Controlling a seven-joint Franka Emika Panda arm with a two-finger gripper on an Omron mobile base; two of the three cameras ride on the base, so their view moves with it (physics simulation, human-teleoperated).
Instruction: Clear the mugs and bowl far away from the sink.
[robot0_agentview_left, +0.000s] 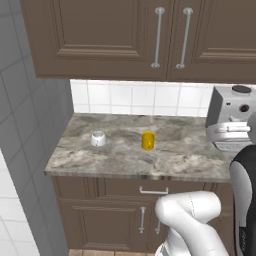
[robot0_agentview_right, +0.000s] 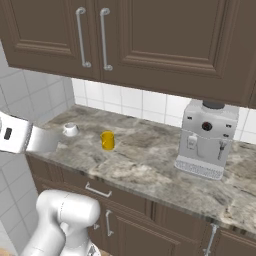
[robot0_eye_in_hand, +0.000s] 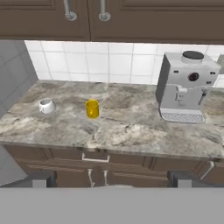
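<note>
Hand view: marbled counter (robot0_eye_in_hand: 131, 127), tiled backsplash (robot0_eye_in_hand: 109, 61)

A yellow mug (robot0_agentview_left: 148, 140) is seen upright mid-counter; a white mug (robot0_agentview_left: 98, 138) is set apart, nearer the wall.

Brown cupboards (robot0_agentview_left: 125, 35) hang over a grey stone counter (robot0_agentview_left: 130, 155). White wall tiles (robot0_agentview_left: 135, 97) sit behind. 2 silver handles (robot0_agentview_left: 158, 37) shine.
</note>
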